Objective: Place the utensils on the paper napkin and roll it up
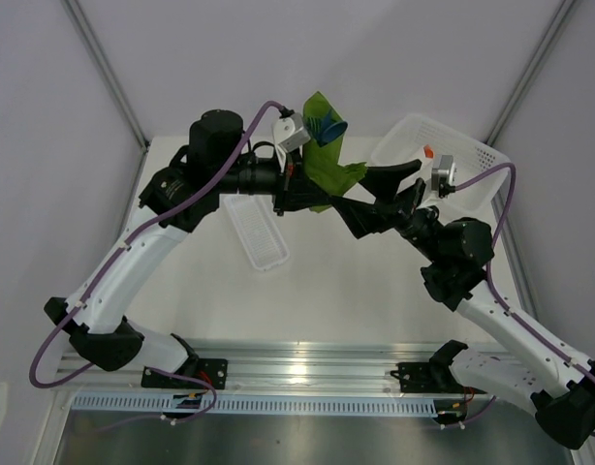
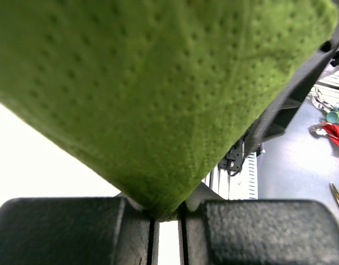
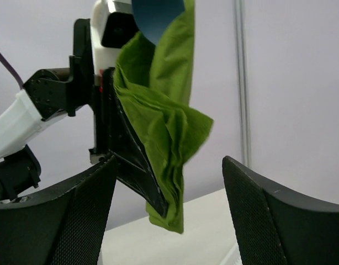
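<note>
My left gripper (image 1: 312, 194) is shut on the crumpled olive-green paper napkin (image 1: 328, 163) and holds it up in the air at the back of the table. A dark blue utensil (image 1: 328, 127) sticks out of the napkin's top; I cannot tell whether it is the spoon or the fork, and the other one is hidden. In the left wrist view the napkin (image 2: 158, 99) fills the frame, pinched at the gripper (image 2: 168, 221). My right gripper (image 1: 372, 199) is open just right of the napkin. In the right wrist view the napkin (image 3: 164, 132) hangs beyond my open gripper (image 3: 169, 163), with the blue utensil (image 3: 157, 16) on top.
A narrow white ribbed tray (image 1: 259, 232) lies on the table under the left arm. A white basket (image 1: 462, 160) stands at the back right. Frame posts stand at both back corners.
</note>
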Motion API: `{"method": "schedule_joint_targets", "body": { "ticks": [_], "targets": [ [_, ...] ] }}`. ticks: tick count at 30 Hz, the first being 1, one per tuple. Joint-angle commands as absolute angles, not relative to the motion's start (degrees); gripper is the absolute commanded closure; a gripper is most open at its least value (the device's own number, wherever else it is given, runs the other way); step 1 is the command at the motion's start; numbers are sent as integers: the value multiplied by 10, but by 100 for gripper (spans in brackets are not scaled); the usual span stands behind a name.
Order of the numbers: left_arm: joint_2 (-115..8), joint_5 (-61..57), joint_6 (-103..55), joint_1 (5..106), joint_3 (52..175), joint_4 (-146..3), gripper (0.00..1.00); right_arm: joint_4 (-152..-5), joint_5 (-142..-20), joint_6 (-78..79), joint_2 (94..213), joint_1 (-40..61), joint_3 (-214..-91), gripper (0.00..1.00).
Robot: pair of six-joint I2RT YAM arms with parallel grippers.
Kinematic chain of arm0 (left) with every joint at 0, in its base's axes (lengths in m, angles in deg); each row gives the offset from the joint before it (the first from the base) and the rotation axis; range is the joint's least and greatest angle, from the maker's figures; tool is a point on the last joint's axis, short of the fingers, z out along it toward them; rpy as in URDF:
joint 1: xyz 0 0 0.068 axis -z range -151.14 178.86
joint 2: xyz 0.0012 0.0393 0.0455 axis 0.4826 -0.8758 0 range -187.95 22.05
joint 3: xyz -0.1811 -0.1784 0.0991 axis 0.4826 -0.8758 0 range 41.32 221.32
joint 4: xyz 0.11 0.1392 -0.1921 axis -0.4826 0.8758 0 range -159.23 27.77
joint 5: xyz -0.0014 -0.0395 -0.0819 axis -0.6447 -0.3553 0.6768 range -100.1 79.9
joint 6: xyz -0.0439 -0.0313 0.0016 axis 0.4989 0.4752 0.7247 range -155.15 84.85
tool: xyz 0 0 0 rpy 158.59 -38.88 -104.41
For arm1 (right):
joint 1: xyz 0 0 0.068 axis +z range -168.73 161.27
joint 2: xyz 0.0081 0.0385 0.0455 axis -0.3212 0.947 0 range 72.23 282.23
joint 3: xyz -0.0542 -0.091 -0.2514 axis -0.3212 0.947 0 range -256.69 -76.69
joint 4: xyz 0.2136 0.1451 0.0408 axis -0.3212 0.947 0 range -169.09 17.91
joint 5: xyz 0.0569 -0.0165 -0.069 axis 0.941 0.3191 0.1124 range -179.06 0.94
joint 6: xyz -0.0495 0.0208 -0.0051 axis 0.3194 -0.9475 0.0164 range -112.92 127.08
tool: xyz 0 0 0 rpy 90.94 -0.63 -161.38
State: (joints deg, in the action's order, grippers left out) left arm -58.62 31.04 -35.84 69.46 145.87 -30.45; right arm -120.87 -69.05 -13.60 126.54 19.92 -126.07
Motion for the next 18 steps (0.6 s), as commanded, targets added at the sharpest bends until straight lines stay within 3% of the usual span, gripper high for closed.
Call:
{"method": "schedule_joint_targets", "body": {
  "ticks": [1,4,5,11,14,18],
  "targets": [
    [-568,320,-374,696,1454,-307,99,-1225,-650,-129,1275,198,-1297,23],
    [-566,318,-377,696,1452,-307,99,-1237,-651,-137,1279,198,-1303,37],
    [-564,318,-378,696,1452,-306,99,-1242,-651,-137,1278,197,-1303,51],
    [-563,315,-386,696,1451,-301,99,-1235,-702,-137,1256,192,-1281,94],
    [-561,316,-392,696,1449,-299,99,-1227,-716,-146,1253,182,-1273,100],
    [-559,327,-402,696,1449,-291,99,-1222,-749,-158,1261,175,-1275,100]
  ]
}}
